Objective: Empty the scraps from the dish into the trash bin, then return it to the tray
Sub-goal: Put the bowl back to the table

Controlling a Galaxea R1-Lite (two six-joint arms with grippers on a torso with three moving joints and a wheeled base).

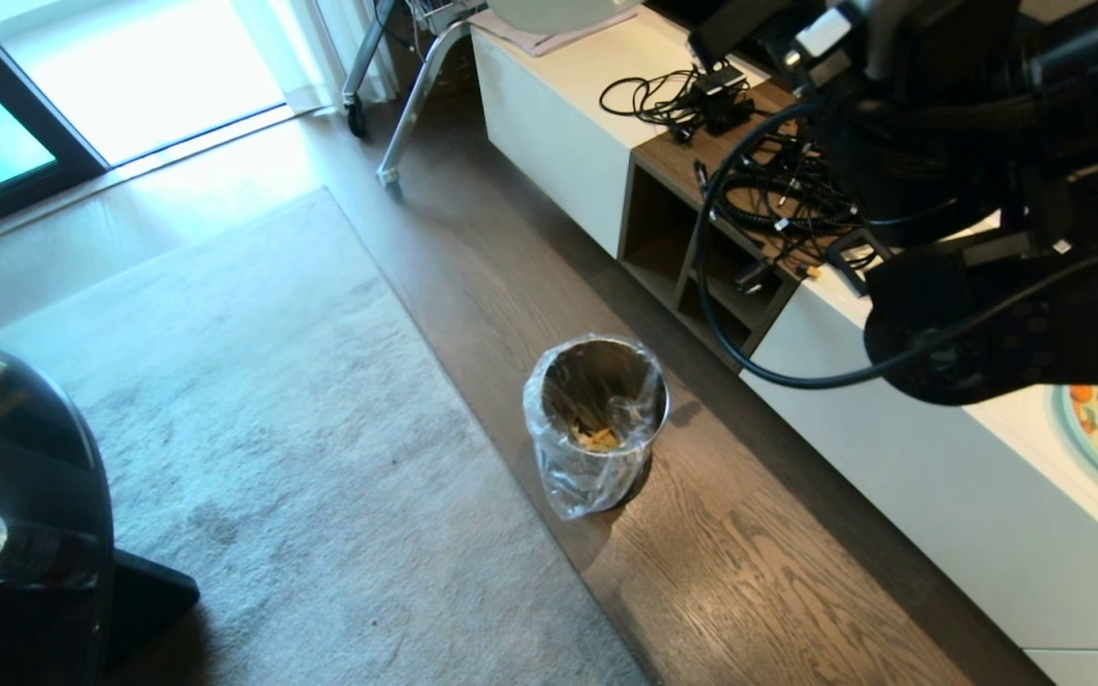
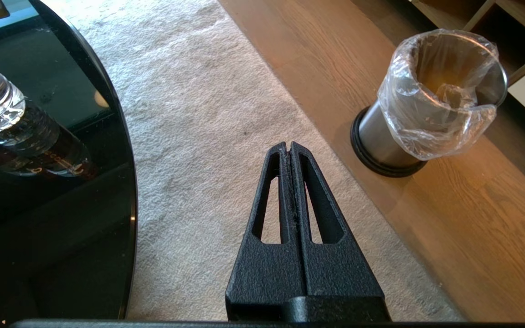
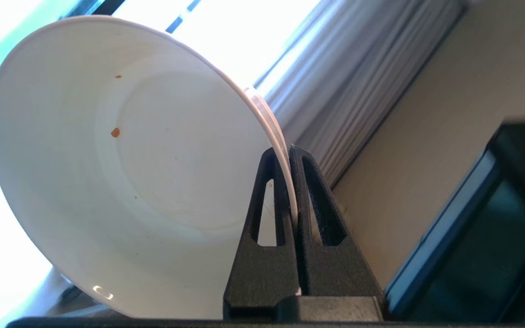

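The right pincer (image 3: 290, 155) is clamped on the rim of the dish (image 3: 126, 168), held up on edge with only orange specks inside. The scraps (image 1: 599, 438) lie in the bin (image 1: 597, 419) on the floor. The left pincer (image 2: 289, 148), fingers together, hangs over the rug (image 2: 208, 136).

The head view looks steeply down from above the right arm (image 1: 1006, 314) at the bin (image 1: 597, 419); the left wrist view looks past the left gripper (image 2: 288, 148) at the same bin (image 2: 431, 105), nearer; the right wrist view faces upward, close behind the right gripper (image 3: 288, 152).
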